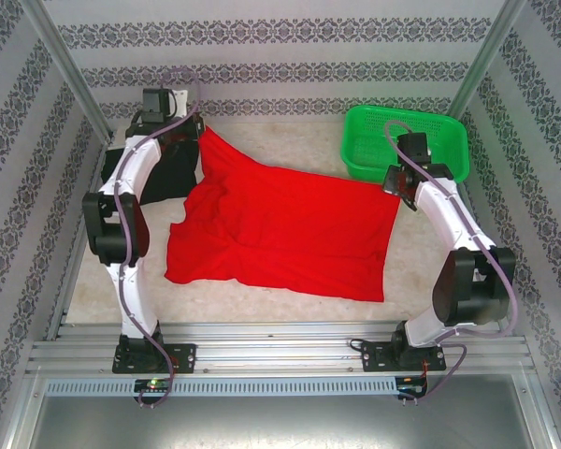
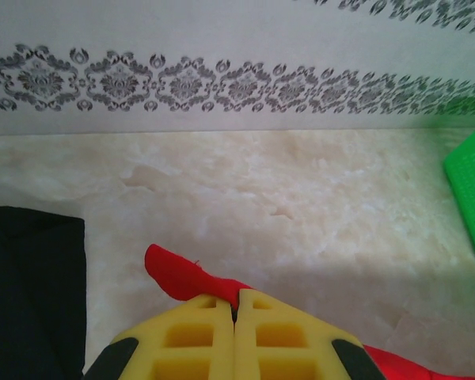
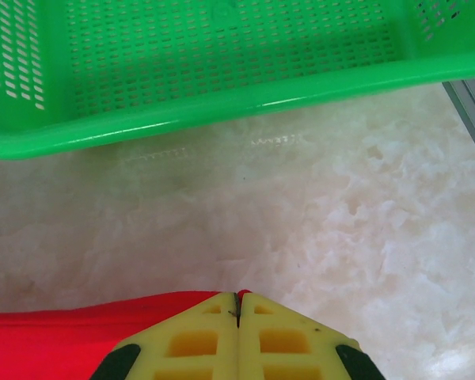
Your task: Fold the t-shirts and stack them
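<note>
The red t-shirt point(image 1: 280, 229) is spread on the worktop point(image 2: 301, 214) with its long axis running left to right. Its far edge is stretched between the left tool point(image 2: 236, 305) and the right tool point(image 3: 237, 297), each closed and clamped on one far corner, so that the cloth lies nearward of both. The black t-shirt point(image 2: 32, 285), placed just beside the left tool and well apart from the right one near the green basket point(image 3: 222, 111), is largely covered by the left arm from above. The collar, sleeves and upward face of the red one cannot be made out among its creases.
</note>
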Action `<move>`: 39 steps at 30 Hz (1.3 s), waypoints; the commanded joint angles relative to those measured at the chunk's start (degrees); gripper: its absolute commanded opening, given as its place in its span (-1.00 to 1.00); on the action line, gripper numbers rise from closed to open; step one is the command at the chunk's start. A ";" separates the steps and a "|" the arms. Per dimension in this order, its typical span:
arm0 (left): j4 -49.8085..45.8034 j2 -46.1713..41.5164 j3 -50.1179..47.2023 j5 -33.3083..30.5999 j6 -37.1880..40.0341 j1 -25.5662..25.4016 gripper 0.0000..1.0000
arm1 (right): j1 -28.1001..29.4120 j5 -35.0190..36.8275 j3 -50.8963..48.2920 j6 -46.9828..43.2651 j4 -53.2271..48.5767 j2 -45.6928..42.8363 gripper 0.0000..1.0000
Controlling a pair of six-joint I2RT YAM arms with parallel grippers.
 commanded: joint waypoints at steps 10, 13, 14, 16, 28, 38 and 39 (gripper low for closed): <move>7.56 -4.20 -2.02 7.47 1.29 1.87 -0.94 | -1.26 -2.41 0.21 -2.18 2.50 -0.84 -1.00; 7.55 -6.15 -2.87 8.31 2.32 1.87 -0.94 | -1.37 -3.77 -1.69 -2.77 5.21 -3.03 -1.00; 7.46 -6.80 -3.35 8.83 2.61 1.87 -0.94 | -1.35 -3.98 -2.05 -2.95 5.40 -3.48 -1.00; 7.29 -8.73 -5.37 8.80 3.31 1.87 -0.94 | -1.42 -3.87 -2.66 -3.04 4.67 -3.96 -1.00; 8.30 -20.77 -25.38 5.97 3.06 1.95 -0.94 | -1.51 -4.67 -11.22 -0.40 1.75 -9.44 -1.00; 9.16 -26.49 -41.19 -0.07 -0.66 2.02 -0.95 | -1.19 -5.26 -19.79 4.01 -1.89 -13.82 -1.00; 9.61 -27.11 -42.60 -0.37 -1.18 2.03 -0.95 | -1.19 -5.31 -20.41 4.36 -2.32 -14.20 -1.00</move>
